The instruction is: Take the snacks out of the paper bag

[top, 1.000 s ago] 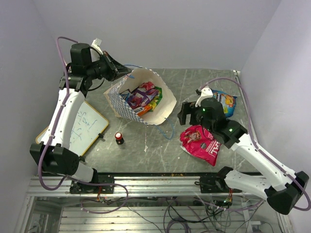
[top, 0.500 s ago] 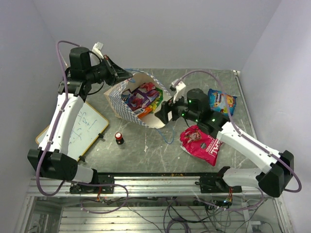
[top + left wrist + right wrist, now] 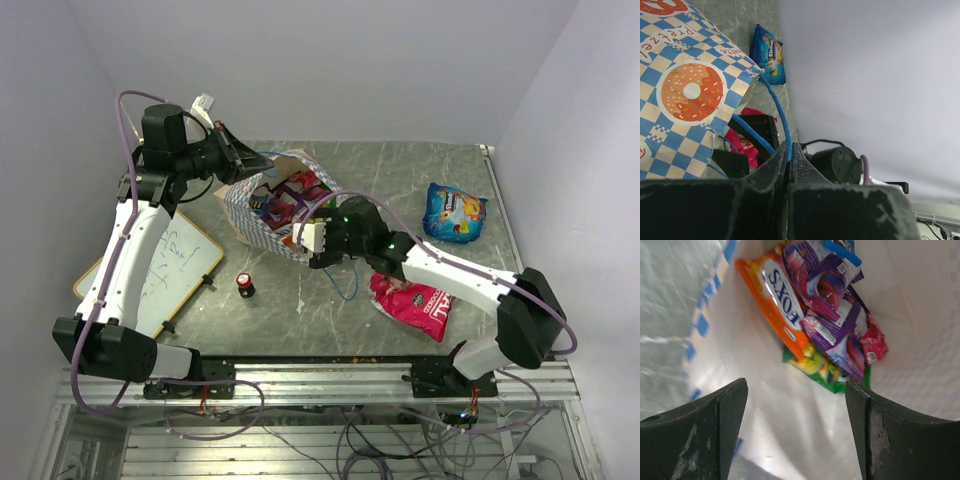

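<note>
**Right pincer at the bag mouth, orange packet within reach**

I have the left pincer (image 3: 789,147) clamped on the blue cord handle (image 3: 777,107) of the paper bag (image 3: 245,215), holding its mouth up. The right pincer (image 3: 796,385) is spread wide and empty, just inside that mouth. Deep in the bag lie an orange packet (image 3: 777,295) against the wall, a purple packet (image 3: 832,305) overlapping it, and a green packet (image 3: 820,367) beneath. A blue packet (image 3: 453,213) and a magenta packet (image 3: 412,298) sit on the counter (image 3: 280,310), right of the bag.

I judge the clean move is to slide deeper along the bag's wall, straddle the orange packet's near edge, and close gently. A slack left grip would let the mouth collapse.

Only the right wrist view shows the bag's contents plainly. Only the overhead view shows both arms around the bag. The left wrist view alone proves the cord is pinched.
</note>
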